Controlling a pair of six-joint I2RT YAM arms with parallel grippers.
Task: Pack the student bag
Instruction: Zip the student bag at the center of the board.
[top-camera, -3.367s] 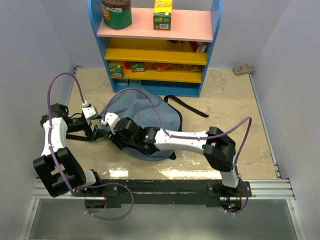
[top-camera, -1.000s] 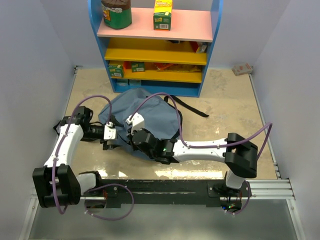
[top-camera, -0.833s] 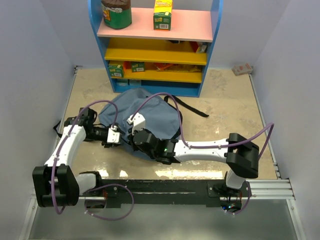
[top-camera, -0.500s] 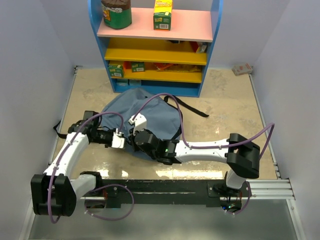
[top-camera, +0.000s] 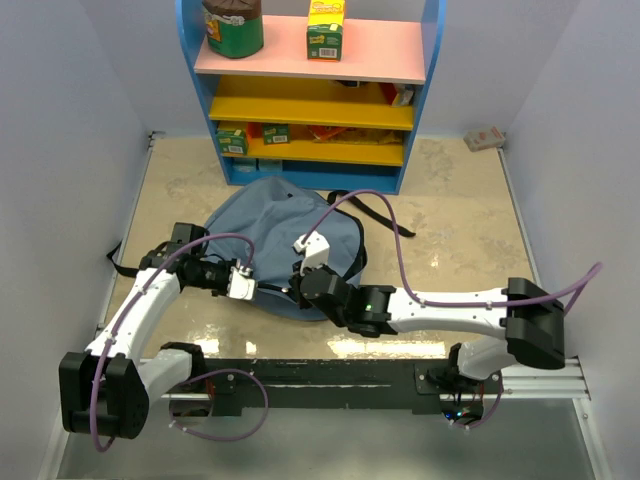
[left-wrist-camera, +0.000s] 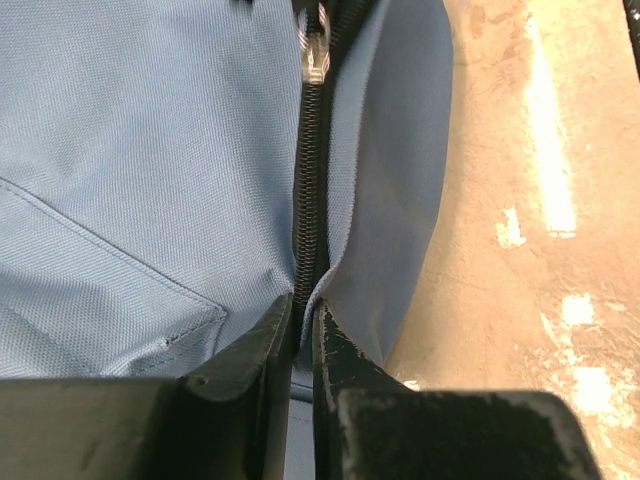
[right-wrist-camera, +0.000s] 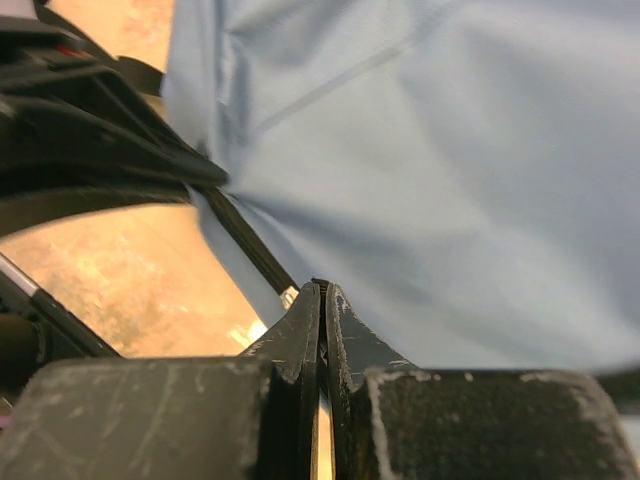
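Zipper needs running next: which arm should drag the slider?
Right, probably: the right tool is shut at the zipper pull, while the left tool pinches the student bag farther along, anchoring it.

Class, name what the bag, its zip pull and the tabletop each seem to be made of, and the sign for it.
Bag: woven matt fabric, probably synthetic; the weave and stitching show. Zip pull: likely metal; it is silvery and shiny, though blurred. Tabletop: stone-look, maybe laminate; mottled beige with glossy glare.
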